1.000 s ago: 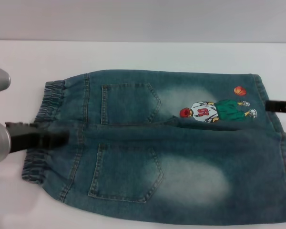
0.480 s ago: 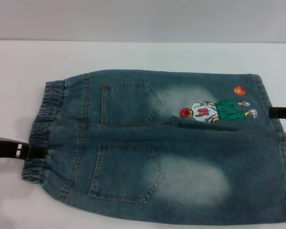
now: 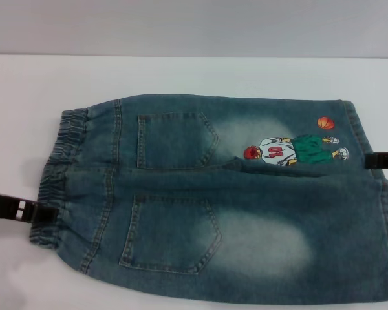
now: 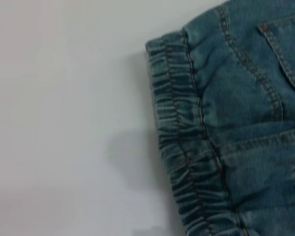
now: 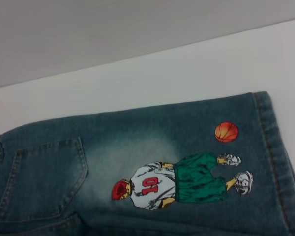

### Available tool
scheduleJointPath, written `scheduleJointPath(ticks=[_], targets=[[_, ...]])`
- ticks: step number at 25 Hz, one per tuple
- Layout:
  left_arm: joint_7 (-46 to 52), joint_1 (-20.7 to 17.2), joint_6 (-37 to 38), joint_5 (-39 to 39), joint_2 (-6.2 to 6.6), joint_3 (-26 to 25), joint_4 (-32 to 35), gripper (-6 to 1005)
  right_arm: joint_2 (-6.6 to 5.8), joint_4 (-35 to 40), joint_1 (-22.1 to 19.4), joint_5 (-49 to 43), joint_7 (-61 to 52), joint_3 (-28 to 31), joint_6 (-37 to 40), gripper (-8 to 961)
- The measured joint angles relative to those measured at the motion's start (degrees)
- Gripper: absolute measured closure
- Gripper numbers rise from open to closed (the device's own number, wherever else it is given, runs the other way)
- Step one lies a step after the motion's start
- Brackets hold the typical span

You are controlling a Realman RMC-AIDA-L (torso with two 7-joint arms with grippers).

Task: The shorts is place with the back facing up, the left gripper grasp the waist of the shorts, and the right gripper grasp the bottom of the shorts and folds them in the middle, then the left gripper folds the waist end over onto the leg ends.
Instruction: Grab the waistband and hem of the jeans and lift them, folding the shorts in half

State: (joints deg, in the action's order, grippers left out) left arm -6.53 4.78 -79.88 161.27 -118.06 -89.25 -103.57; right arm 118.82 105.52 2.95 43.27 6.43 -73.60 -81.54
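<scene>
Shorts: the shorts (image 3: pixel 213 200) lie flat on the white counter (image 3: pixel 181 74), back pockets up, waist toward the robot's left, hems toward its right.
Waist: the gathered elastic waist (image 3: pixel 55 181) is bunched and rumpled; the left wrist view shows its ruffled edge (image 4: pixel 179 142) against bare counter.
Hems: the bottom (image 3: pixel 375 181) runs straight, just beside the basketball-player print (image 3: pixel 291 150).
Left hand: the left hand (image 3: pixel 22 208) reaches in low at the waist edge, touching or nearly so; whether its fingers are apart or closed cannot be told.
Right hand: the right hand (image 3: pixel 383 160) sits at the hem edge; its finger state cannot be told either.
Handling: soft, limp denim, fairly heavy for cloth, likely to sag and drag.
Grip: best pinched through the thick waistband and the stitched hem, where layers hold firm.
</scene>
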Motion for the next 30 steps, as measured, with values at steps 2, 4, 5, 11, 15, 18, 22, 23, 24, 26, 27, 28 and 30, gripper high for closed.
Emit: scheduleJointPath(ticks=[2, 4, 5, 11, 15, 18, 22, 23, 24, 26, 27, 28, 30], targets=[[0.1, 0.1, 0.0, 0.0, 0.03, 0.3, 0.8, 201, 0.01, -0.2, 0.3, -0.1, 0.2, -0.5, 0.2, 236], [0.2, 0.1, 0.0, 0.0, -0.02, 0.4, 0.9, 201, 0.0, -0.2, 0.5, -0.1, 0.3, -0.8, 0.3, 236], [0.2, 0.1, 0.0, 0.0, -0.02, 0.4, 0.9, 201, -0.04, -0.2, 0.6, -0.1, 0.4, -0.8, 0.3, 236], [1.6, 0.9, -0.9, -0.3, -0.08, 1.8, 1.3, 202, -0.17, -0.3, 1.0, -0.1, 1.7, 0.4, 0.4, 236], [2.4, 1.9, -1.9, -0.4, -0.09, 2.6, 1.5, 202, -0.17, -0.6, 1.5, -0.2, 2.6, 0.8, 0.5, 236], [3.1, 2.3, -2.4, -0.2, -0.07, 3.2, 2.3, 202, -0.2, -0.9, 1.6, -0.2, 3.2, 0.9, 0.6, 236], [4.0, 2.8, -2.7, -0.1, -0.12, 3.7, 3.3, 202, -0.2, -1.7, 1.7, -0.2, 3.9, 1.2, 0.6, 236], [4.3, 2.8, -2.8, 0.0, -0.08, 4.0, 3.4, 202, -0.19, -1.9, 1.8, -0.2, 4.1, 1.3, 0.6, 236], [4.6, 2.9, -2.9, 0.0, -0.06, 4.2, 3.5, 202, -0.19, -2.1, 1.8, -0.2, 4.3, 1.3, 0.6, 236], [4.8, 3.0, -3.0, 0.1, -0.03, 4.2, 3.6, 202, -0.17, -2.5, 2.0, -0.2, 4.7, 1.4, 0.6, 236], [4.8, 3.0, -3.0, 0.1, -0.03, 4.2, 3.6, 203, -0.17, -2.8, 2.1, -0.2, 5.0, 1.4, 0.6, 236], [4.8, 3.0, -3.0, 0.1, -0.03, 4.2, 3.6, 203, -0.16, -3.0, 2.2, -0.2, 5.1, 1.5, 0.6, 236], [5.7, 3.0, -3.2, 0.2, -0.04, 4.7, 3.9, 203, -0.16, -3.3, 2.3, -0.2, 5.5, 1.5, 0.6, 236]])
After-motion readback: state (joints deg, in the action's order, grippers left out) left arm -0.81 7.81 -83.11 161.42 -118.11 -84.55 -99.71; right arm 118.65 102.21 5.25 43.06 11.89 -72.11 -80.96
